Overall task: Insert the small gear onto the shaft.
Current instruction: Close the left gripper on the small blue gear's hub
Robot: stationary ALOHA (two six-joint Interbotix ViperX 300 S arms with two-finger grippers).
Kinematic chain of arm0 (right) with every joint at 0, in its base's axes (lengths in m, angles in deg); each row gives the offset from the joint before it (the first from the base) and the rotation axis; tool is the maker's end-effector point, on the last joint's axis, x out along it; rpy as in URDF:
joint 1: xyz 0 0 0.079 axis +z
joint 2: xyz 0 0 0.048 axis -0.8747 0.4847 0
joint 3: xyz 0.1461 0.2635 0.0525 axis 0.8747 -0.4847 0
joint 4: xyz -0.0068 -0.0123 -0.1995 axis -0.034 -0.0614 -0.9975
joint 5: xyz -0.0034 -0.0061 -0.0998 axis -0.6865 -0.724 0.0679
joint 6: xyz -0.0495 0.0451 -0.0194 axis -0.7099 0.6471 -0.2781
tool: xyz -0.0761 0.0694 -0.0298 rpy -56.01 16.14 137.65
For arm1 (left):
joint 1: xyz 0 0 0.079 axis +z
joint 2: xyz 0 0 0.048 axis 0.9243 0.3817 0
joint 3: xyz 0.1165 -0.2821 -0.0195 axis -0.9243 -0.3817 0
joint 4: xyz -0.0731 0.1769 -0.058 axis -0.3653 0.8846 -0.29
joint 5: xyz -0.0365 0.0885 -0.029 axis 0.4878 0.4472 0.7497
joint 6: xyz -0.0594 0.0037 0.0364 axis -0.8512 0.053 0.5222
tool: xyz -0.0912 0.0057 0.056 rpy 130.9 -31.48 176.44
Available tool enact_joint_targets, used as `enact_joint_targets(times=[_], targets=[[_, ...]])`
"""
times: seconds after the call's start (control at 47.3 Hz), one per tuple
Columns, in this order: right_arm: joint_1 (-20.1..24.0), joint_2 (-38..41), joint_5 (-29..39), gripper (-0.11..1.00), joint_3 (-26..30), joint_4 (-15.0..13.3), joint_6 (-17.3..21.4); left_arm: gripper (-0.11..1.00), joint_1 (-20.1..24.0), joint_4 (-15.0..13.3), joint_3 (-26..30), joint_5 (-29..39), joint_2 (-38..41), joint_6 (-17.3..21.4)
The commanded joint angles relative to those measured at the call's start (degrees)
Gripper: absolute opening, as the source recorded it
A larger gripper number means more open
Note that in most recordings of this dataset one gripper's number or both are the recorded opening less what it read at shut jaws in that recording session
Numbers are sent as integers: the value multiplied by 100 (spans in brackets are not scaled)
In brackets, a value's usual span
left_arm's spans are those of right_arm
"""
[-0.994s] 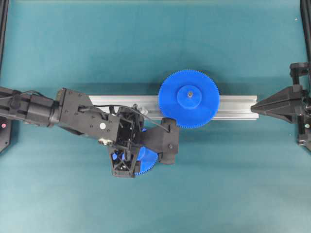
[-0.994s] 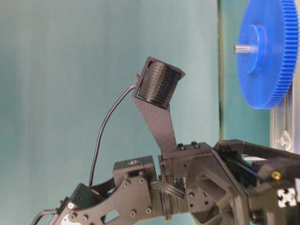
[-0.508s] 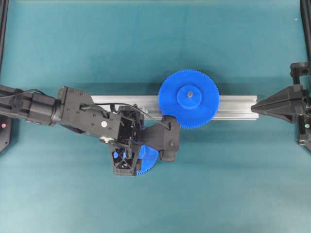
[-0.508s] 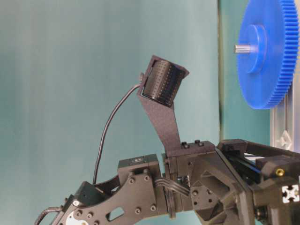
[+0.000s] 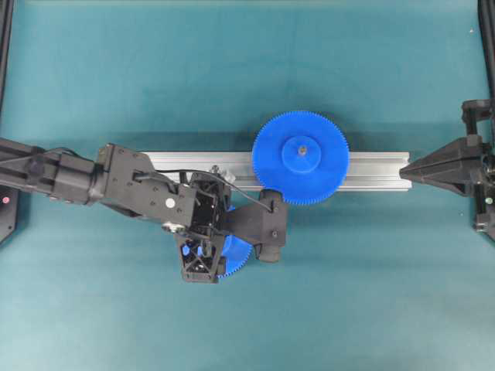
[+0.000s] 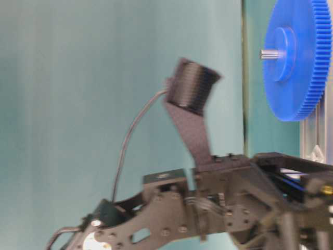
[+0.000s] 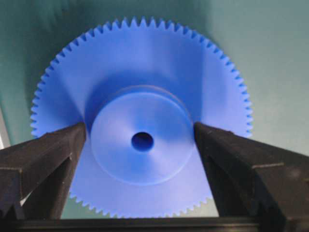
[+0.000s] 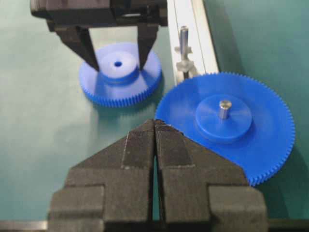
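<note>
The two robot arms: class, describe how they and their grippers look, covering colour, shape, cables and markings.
Both arms are matte black. The left gripper has two slim, tapering fingers. The right gripper has broader fingers with a ribbed texture. A thin black cable loops to a black cylindrical camera on an angled bracket. The left arm is boxy, with visible screws and a white dot.

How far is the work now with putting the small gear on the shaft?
Done: the large gear already sits on its own pin on the rail. In hand: the open left gripper straddles the hub of the small gear, which lies flat on the mat; the jaws are not yet closed on it. Left: gripping, lifting and setting it onto the bare shaft. The right gripper is shut and apart.
</note>
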Motion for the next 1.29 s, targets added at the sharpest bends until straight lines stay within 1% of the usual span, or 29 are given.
enact_joint_targets(times=[0.0,0.55,1.1,1.269], targets=[[-9,26,-26,0,53,9,53,93,0,18,79,-35,-114,9],[-9,26,-26,0,53,9,62,93,0,18,-44,-26,-70,-18],[-9,26,-26,0,53,9,62,93,0,18,-53,-26,-18,-44],[0,26,-26,0,53,9,62,92,0,18,-62,-26,-18,-141]])
